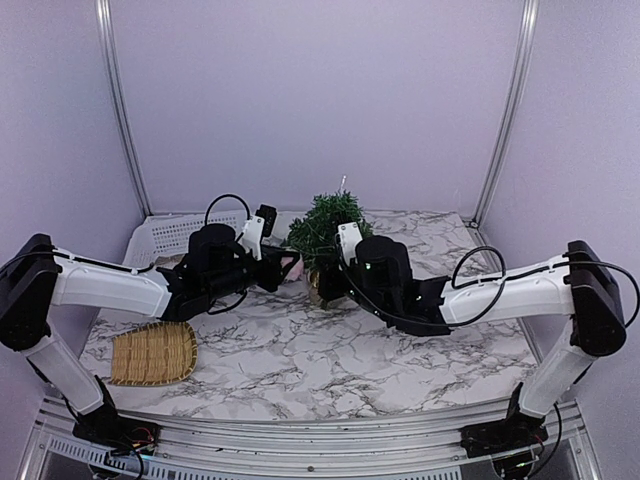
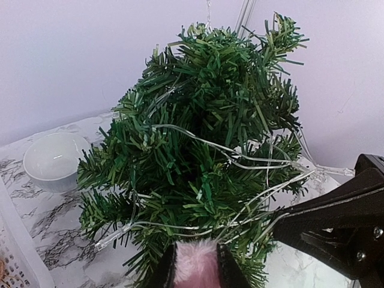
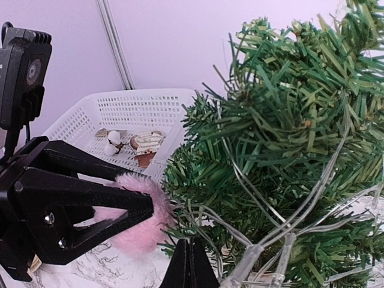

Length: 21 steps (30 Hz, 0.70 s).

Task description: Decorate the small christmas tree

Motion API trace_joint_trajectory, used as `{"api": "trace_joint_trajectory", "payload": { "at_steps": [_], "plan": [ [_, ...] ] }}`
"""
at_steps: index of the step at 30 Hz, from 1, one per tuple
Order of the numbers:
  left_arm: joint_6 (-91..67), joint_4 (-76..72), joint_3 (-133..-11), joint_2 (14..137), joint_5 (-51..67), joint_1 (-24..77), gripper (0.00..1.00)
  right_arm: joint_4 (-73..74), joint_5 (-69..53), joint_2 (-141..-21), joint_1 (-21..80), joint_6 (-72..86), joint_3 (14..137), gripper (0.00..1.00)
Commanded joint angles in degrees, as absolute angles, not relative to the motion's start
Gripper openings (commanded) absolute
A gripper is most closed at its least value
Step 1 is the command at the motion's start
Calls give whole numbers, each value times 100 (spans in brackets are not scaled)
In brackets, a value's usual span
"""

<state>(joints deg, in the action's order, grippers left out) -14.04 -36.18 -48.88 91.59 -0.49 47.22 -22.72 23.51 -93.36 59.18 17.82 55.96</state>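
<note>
The left gripper [image 2: 195, 257] had its fingers closed part-way on a pink fluffy ball [image 3: 143, 231], squeezing its soft pile just enough to carry it. It held the ball against the lower branches of the small christmas tree [image 2: 204, 138], presumably so that it could be lodged among the needles. The right gripper [image 3: 191, 259] sat low on the tree's other side with its jaws fully closed. Nothing showed between them, and whether they pinched a strand could not be told; by position it seemed to be bracing the tree against the push. A clear light string [image 3: 255, 255] was already wound through the branches. The tree stood upright on the marble table [image 1: 330, 350], between the two grippers. Behind, the white basket [image 3: 150, 102] held spare ornaments [image 3: 147, 146], within the left arm's reach.
</note>
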Motion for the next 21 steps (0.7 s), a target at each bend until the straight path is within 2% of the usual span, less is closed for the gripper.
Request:
{"api": "trace_joint_trajectory", "payload": {
  "at_steps": [1, 4, 21],
  "plan": [
    [-1354, -3797, -4795, 9117, -61, 4668, 4, -2435, 2411, -9085, 5861, 1846, 5514, 0],
    [-1360, -3797, -4790, 9105, -78, 4662, 0, -2462, 2459, -9025, 5861, 1837, 5461, 0],
    [-1394, -3806, -4686, 8967, -336, 4646, 0, -2247, 2684, -8913, 5859, 1851, 5214, 0]
  ]
}}
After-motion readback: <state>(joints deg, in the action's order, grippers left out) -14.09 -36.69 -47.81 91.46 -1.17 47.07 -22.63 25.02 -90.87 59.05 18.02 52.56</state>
